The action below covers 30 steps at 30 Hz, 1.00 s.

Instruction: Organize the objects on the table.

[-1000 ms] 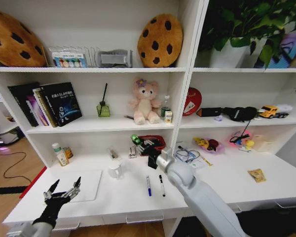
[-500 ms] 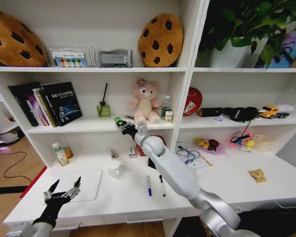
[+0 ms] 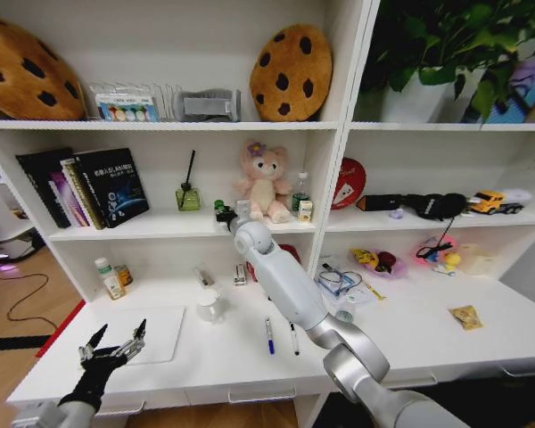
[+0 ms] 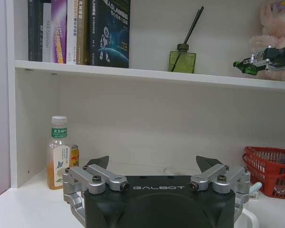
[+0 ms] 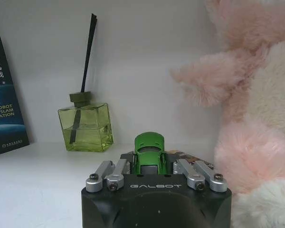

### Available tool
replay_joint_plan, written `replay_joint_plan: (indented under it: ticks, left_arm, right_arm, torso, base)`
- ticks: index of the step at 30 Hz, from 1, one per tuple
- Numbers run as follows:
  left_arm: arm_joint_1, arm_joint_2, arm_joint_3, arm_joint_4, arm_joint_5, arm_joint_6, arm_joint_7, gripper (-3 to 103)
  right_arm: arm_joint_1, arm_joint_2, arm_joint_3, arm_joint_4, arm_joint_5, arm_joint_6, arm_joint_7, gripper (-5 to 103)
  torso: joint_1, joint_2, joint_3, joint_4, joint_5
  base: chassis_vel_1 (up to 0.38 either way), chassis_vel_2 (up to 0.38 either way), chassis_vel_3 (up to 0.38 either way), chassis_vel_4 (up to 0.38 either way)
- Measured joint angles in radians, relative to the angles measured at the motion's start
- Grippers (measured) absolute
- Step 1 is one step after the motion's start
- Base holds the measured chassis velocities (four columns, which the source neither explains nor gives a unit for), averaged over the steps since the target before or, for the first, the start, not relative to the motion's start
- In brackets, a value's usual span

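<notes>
Now right hand (image 5: pixel 150 167) grips car (image 5: pixel 149 151).

2 cookie-shaped cushions sit on the top shelf, one at the far left (image 3: pixel 22 71) and one further right (image 3: pixel 290 73), with a box of coloured items (image 3: pixel 125 108) and a grey bundle (image 3: pixel 206 106) between them. On the middle shelf, a row of books (image 3: pixel 82 187) leans at the left, a green reed diffuser bottle (image 3: pixel 187 196) stands right of them, and a pink plush bear (image 3: pixel 262 185) sits right of that. In the right-hand bay, a potted plant (image 3: pixel 446 53) stands on top, a yellow toy truck (image 3: pixel 492 201) on the shelf below.
</notes>
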<state>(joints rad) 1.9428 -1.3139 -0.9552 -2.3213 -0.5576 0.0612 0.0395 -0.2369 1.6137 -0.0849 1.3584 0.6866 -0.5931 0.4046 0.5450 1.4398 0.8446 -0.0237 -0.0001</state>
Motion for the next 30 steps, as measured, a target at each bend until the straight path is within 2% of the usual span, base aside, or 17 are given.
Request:
replay_joint_plan:
  ticks: [9,11,12,15,16,18,19,20,21,22,24,25,27,28,30]
  left_arm:
    - [0.000,0.000,0.000,0.000,0.000,0.000,0.000,100]
    - [0.000,0.000,0.000,0.000,0.000,0.000,0.000,100]
    - [0.000,0.000,0.000,0.000,0.000,0.000,0.000,100]
    - [0.000,0.000,0.000,0.000,0.000,0.000,0.000,100]
    - [0.000,0.000,0.000,0.000,0.000,0.000,0.000,100]
    - [0.000,0.000,0.000,0.000,0.000,0.000,0.000,100]
    - [0.000,0.000,0.000,0.000,0.000,0.000,0.000,100]
    - [0.000,0.000,0.000,0.000,0.000,0.000,0.000,100]
    - [0.000,0.000,0.000,0.000,0.000,0.000,0.000,100]
    - [0.000,0.000,0.000,0.000,0.000,0.000,0.000,100]
    - [0.000,0.000,0.000,0.000,0.000,0.000,0.000,100]
    - [0.000,0.000,0.000,0.000,0.000,0.000,0.000,100]
    - [0.000,0.000,0.000,0.000,0.000,0.000,0.001,100]
    - [0.000,0.000,0.000,0.000,0.000,0.000,0.000,100]
    - [0.000,0.000,0.000,0.000,0.000,0.000,0.001,100]
  right_arm:
    - [-0.005,-0.003,-0.003,0.004,0.023,-0.019,-0.006,32]
    - [-0.008,-0.004,-0.007,0.009,0.009,-0.019,-0.022,41]
    - [-0.008,-0.004,-0.007,0.009,0.009,-0.019,-0.022,41]
    - [-0.012,-0.005,-0.016,0.028,-0.004,-0.016,-0.038,57]
    - [-0.012,-0.005,-0.016,0.028,-0.004,-0.016,-0.038,57]
    - [-0.018,-0.006,-0.024,0.054,-0.005,-0.014,-0.040,68]
    - [-0.018,-0.006,-0.024,0.054,-0.005,-0.014,-0.040,68]
    - [-0.023,-0.012,-0.029,0.074,0.003,-0.014,-0.038,74]
    - [-0.034,-0.035,-0.038,0.110,0.028,-0.014,-0.029,79]
    - [-0.034,-0.035,-0.038,0.110,0.028,-0.014,-0.029,79]
    - [-0.062,-0.082,-0.054,0.184,0.085,-0.018,0.000,90]
    - [-0.062,-0.082,-0.054,0.184,0.085,-0.018,0.000,90]
    - [-0.144,-0.189,-0.068,0.387,0.189,-0.045,0.056,98]
    - [-0.186,-0.234,-0.076,0.488,0.266,-0.060,0.115,100]
    - [-0.198,-0.246,-0.079,0.516,0.294,-0.065,0.137,100]
  torso:
    - [0.000,0.000,0.000,0.0002,0.0000]
    - [0.000,0.000,0.000,0.0002,0.0000]
    - [0.000,0.000,0.000,0.0002,0.0000]
    - [0.000,0.000,0.000,0.0003,0.0000]
    - [0.000,0.000,0.000,0.0003,0.0000]
    - [0.000,0.000,0.000,0.0003,0.0000]
    - [0.000,0.000,0.000,0.0003,0.0000]
    - [0.000,0.000,0.000,0.0005,0.0000]
    - [0.000,0.000,0.000,0.0007,0.0000]
    - [0.000,0.000,0.000,0.0007,0.0000]
    - [0.000,0.000,0.000,0.0005,0.0001]
    - [0.000,0.000,0.000,0.0005,0.0001]
    - [0.000,0.000,0.000,-0.0003,0.0004]
    - [0.000,0.000,0.000,-0.0004,0.0003]
    - [0.000,0.000,0.000,-0.0003,0.0004]
  base:
    - [0.000,0.000,0.000,0.000]
    - [0.000,0.000,0.000,0.000]
    - [0.000,0.000,0.000,0.000]
    - [0.000,0.000,0.000,0.000]
    - [0.000,0.000,0.000,0.000]
    - [0.000,0.000,0.000,0.000]
    - [0.000,0.000,0.000,0.000]
    - [0.000,0.000,0.000,0.000]
    - [0.000,0.000,0.000,0.000]
    - [0.000,0.000,0.000,0.000]
    - [0.000,0.000,0.000,0.000]
    - [0.000,0.000,0.000,0.000]
    - [0.000,0.000,0.000,0.000]
    - [0.000,0.000,0.000,0.000]
    - [0.000,0.000,0.000,0.000]
